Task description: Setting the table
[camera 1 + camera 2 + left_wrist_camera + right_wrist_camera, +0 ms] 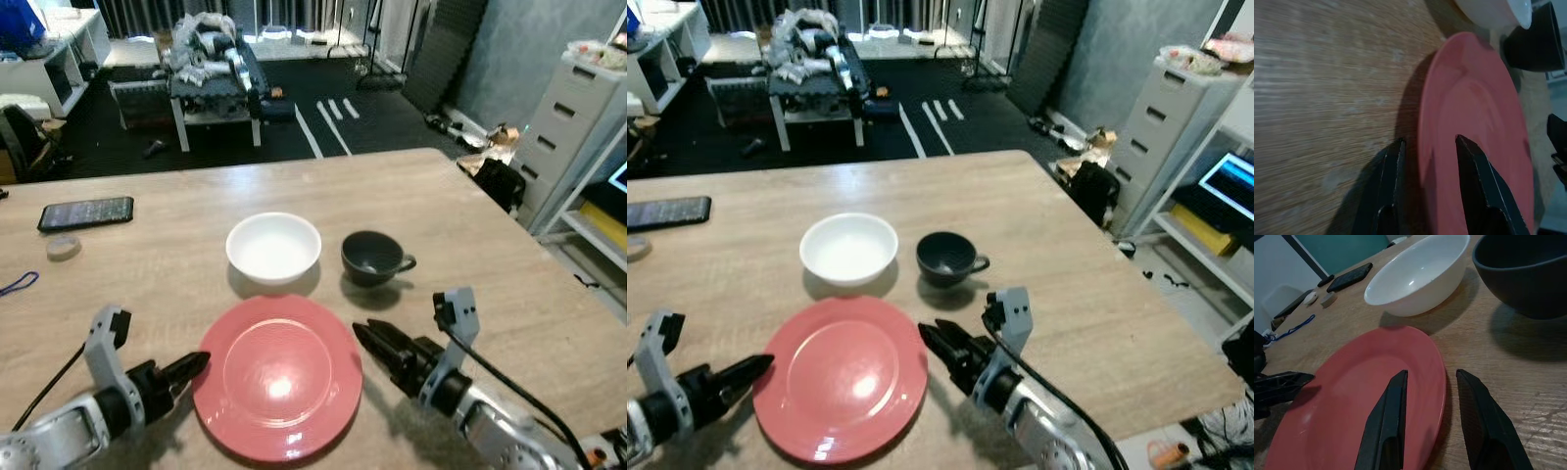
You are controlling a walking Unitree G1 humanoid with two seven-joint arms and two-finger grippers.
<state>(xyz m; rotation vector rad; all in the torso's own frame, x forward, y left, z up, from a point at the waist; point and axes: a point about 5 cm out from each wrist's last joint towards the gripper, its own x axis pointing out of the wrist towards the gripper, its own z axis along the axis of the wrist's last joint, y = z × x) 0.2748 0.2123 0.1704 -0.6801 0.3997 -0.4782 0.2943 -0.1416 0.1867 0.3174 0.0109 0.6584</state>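
Both sets of fingers stand parted, each straddling an opposite edge of the red plate [277, 377]: the left gripper [192, 368] at one rim, the right gripper [367, 338] at the other. The plate lies flat on the worktop [147, 284]. It looks stiff, glossy, likely slippery and breakable, so the thin rim is the hold. Just beyond the fingers sit a white bowl [273, 246] and a dark cup [373, 258].

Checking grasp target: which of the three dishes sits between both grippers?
The red plate: left gripper and right gripper straddle its opposite rims. The white bowl and dark cup sit farther back, untouched.
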